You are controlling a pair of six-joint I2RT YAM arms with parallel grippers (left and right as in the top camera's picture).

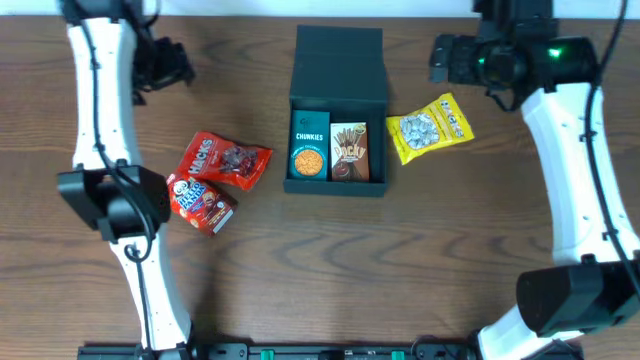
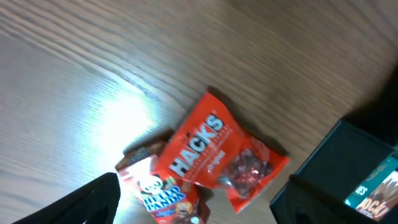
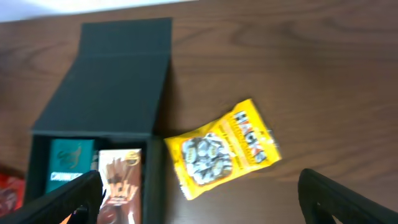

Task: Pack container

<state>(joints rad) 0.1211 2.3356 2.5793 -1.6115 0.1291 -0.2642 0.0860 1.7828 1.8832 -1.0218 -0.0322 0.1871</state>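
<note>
Here the container point(image 1: 338, 62), a dark teal-green matte box, lies at the far middle of the table point(image 1: 330, 270), flap lid folded back, two snack packs point(image 1: 309, 145) inside. The left gripper point(image 1: 165, 62) hangs well apart on its left, the right gripper point(image 1: 447, 58) nearer on its right; both stand spread, holding nothing.

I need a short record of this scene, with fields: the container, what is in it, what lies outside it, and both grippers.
container: dark teal, lid open, between the two arms
inside: Chunkies packet and Pocky box, side by side
outside, left arm's side: red Hacks packet partly over Hello Panda packet
outside, right arm's side: yellow Hacks packet, close to the container
left gripper: open, holds nothing
right gripper: open, holds nothing
</note>
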